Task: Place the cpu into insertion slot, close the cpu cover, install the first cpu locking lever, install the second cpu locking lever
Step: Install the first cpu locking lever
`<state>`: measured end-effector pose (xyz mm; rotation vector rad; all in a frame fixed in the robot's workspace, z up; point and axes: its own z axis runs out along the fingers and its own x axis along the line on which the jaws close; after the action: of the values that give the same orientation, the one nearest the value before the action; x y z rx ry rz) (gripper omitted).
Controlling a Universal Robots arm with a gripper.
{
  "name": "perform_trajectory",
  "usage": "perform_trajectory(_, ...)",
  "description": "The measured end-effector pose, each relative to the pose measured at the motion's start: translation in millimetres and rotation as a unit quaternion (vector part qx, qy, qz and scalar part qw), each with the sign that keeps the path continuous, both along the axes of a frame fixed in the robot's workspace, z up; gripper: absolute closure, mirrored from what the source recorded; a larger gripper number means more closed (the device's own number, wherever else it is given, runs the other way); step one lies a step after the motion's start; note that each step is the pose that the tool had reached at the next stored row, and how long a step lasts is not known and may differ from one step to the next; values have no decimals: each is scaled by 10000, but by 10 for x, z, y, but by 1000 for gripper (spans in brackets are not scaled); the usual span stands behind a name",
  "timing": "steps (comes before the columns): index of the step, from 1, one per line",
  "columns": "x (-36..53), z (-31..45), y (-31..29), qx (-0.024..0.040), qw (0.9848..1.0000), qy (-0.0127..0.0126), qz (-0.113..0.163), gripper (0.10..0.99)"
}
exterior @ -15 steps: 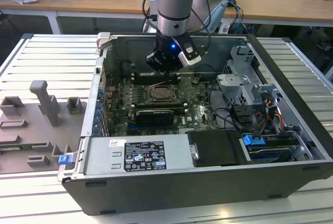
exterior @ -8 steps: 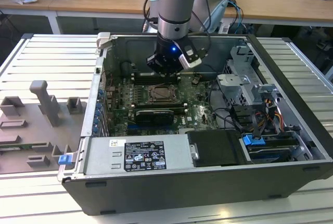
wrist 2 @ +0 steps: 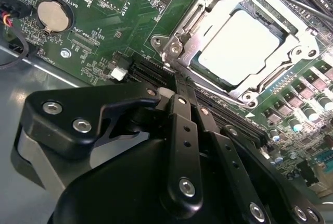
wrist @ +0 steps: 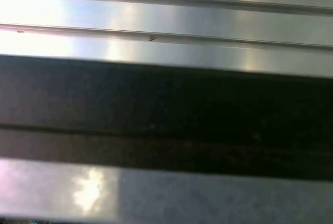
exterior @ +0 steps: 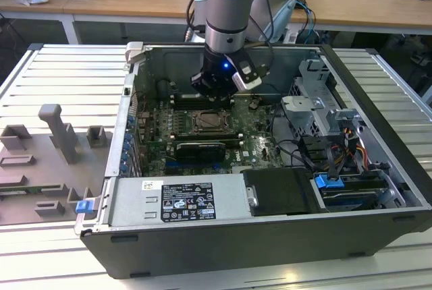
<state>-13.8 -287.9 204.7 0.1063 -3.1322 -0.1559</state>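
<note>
An open computer case (exterior: pixel 378 88) lies on its side on a ribbed metal table (exterior: pixel 61 74), its green motherboard (exterior: pixel 152 125) facing up. The robot arm (exterior: pixel 229 7) reaches down into the case, and its gripper (exterior: pixel 214 91) hangs just above the insertion slot (exterior: pixel 213 122) near the board's middle.

In the second wrist view the cpu (wrist 2: pixel 240 47) lies flat in the socket, its pale square top facing up and its edges parallel to the socket's rim. The cpu cover (wrist 2: pixel 179 44) lies folded down around it, framing the chip through its window.

The black fingers (wrist 2: pixel 182 125) sit pressed together, holding nothing. A white label (exterior: pixel 185 202) on the power supply carries print too small to read.
</note>
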Motion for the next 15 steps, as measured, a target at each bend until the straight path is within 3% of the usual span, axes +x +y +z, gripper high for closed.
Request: perform_trajectory(15,0,-10,-2,-49,10000,-1,-2,980)
